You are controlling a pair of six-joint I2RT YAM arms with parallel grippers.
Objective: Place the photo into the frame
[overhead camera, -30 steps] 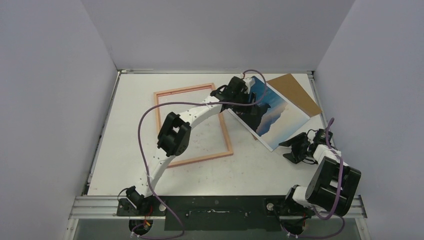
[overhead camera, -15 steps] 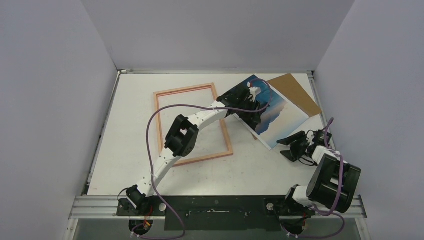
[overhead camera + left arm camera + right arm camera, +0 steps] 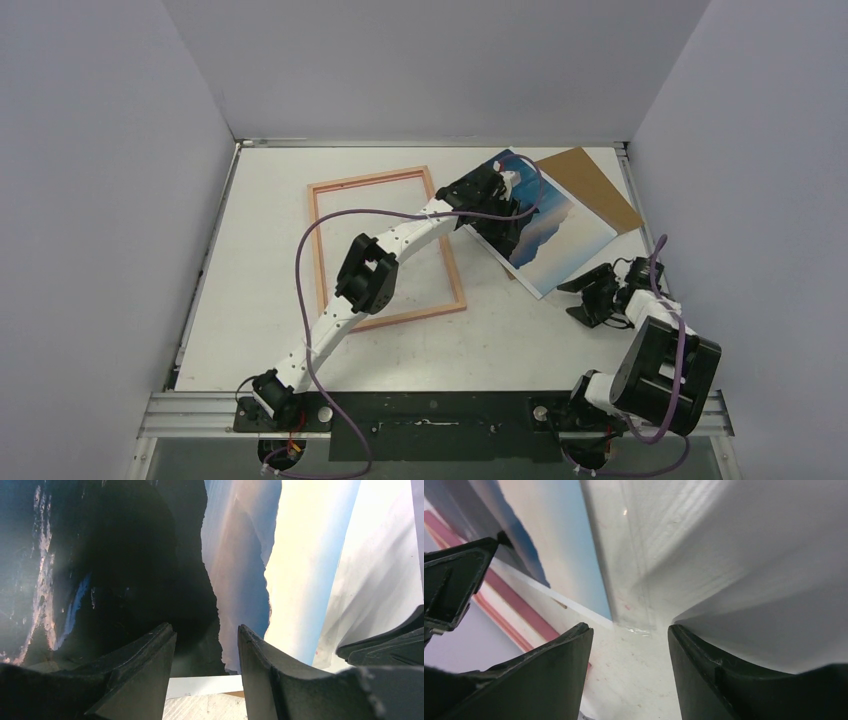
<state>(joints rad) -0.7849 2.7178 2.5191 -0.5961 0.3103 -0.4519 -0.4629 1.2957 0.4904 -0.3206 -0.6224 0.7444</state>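
The photo (image 3: 560, 235), a blue seascape with dark cliffs and a white border, lies face up at the back right of the table. The frame (image 3: 318, 250) lies flat to its left, with nothing inside it. My left gripper (image 3: 505, 228) is open, low over the photo's dark left part. In the left wrist view the open left gripper (image 3: 206, 635) straddles the photo's (image 3: 240, 555) white edge. My right gripper (image 3: 578, 300) is open and empty just off the photo's near corner. In the right wrist view the right gripper (image 3: 629, 630) faces the photo (image 3: 559, 535) and the pink frame (image 3: 506, 597).
A plain brown backing board (image 3: 595, 180) lies under the photo's far right side. A clear transparent sheet (image 3: 704, 555) lies beside the photo, its corner near my right fingers. Grey walls close in the table on three sides.
My left gripper has moved down over the photo's dark part. The right gripper has shifted only slightly. The photo and frame have stayed put.
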